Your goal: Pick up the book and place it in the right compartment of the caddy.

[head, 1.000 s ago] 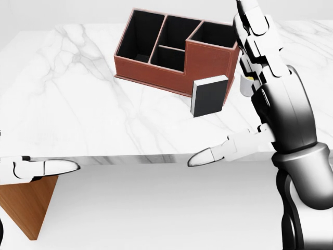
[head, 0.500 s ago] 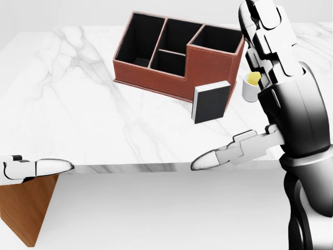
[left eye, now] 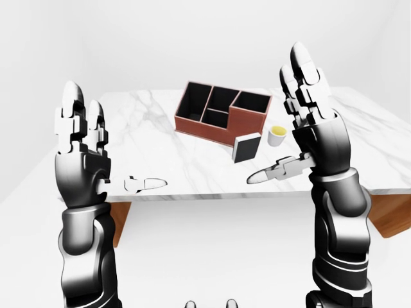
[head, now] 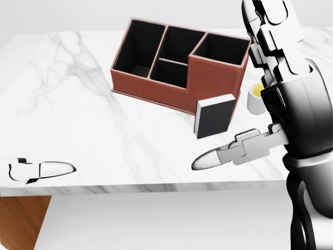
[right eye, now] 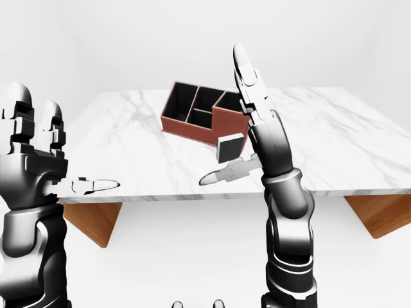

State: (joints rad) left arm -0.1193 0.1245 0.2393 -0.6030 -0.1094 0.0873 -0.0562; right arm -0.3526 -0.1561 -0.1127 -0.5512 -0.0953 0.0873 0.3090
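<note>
Book (head: 214, 115) upright against caddy, not yet grasped; both hands raised and empty.

Marble surface (head: 78, 104) carries the brown caddy (head: 177, 57), four black compartments open upward, the taller right compartment (head: 221, 49) nearest the book. Book is seen standing on edge, leaning on the caddy's wall just below that compartment, a small cup (head: 255, 96) beside it. Right hand (left eye: 298, 122) is held up with fingers spread, thumb pointing over the surface, nothing gripped; left hand (left eye: 82, 138) likewise spread and empty, well apart from the book. Judged best: right hand lowered over the book's top edge, covers pinched squarely, lifted straight up so the caddy and cup are not knocked.
</note>
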